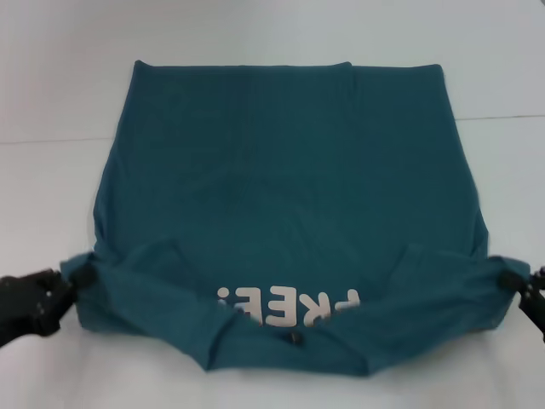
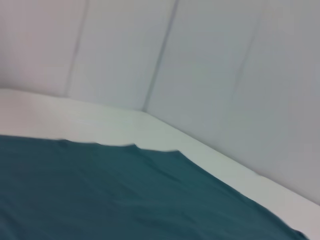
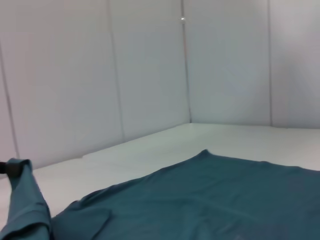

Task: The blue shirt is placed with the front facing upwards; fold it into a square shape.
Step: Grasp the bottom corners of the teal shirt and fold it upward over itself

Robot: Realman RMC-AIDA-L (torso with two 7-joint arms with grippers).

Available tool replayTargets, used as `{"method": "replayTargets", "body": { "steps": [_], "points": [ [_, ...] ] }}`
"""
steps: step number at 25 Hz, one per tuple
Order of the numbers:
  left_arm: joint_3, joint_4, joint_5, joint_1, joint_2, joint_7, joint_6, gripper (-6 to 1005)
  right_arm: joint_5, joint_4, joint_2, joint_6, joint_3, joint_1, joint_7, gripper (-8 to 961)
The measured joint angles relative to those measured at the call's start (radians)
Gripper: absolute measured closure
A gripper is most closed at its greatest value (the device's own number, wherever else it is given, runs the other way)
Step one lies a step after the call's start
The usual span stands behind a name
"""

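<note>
You had the left end effector (image 1: 75, 285) at eight o'clock and the right end effector (image 1: 509, 279) at four, each pinching the blue shirt (image 1: 289, 196); uneven pulling risked skewing the fold.

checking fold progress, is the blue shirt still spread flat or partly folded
Partly folded: the blue shirt has its near part turned over, cutting off the cream lettering. The left gripper and right gripper pinch its side corners.
</note>
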State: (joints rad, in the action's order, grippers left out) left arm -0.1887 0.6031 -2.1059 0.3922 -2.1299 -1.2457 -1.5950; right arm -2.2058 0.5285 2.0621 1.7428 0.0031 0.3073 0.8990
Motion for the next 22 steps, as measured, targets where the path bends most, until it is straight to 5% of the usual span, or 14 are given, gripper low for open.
{"method": "replayTargets", "body": {
  "steps": [22],
  "points": [
    [0.0, -0.077, 0.052, 0.126, -0.005, 0.002, 0.312, 948, 0.144, -0.083, 0.009, -0.246, -0.001, 0.097, 0.012, 906]
  ]
}}
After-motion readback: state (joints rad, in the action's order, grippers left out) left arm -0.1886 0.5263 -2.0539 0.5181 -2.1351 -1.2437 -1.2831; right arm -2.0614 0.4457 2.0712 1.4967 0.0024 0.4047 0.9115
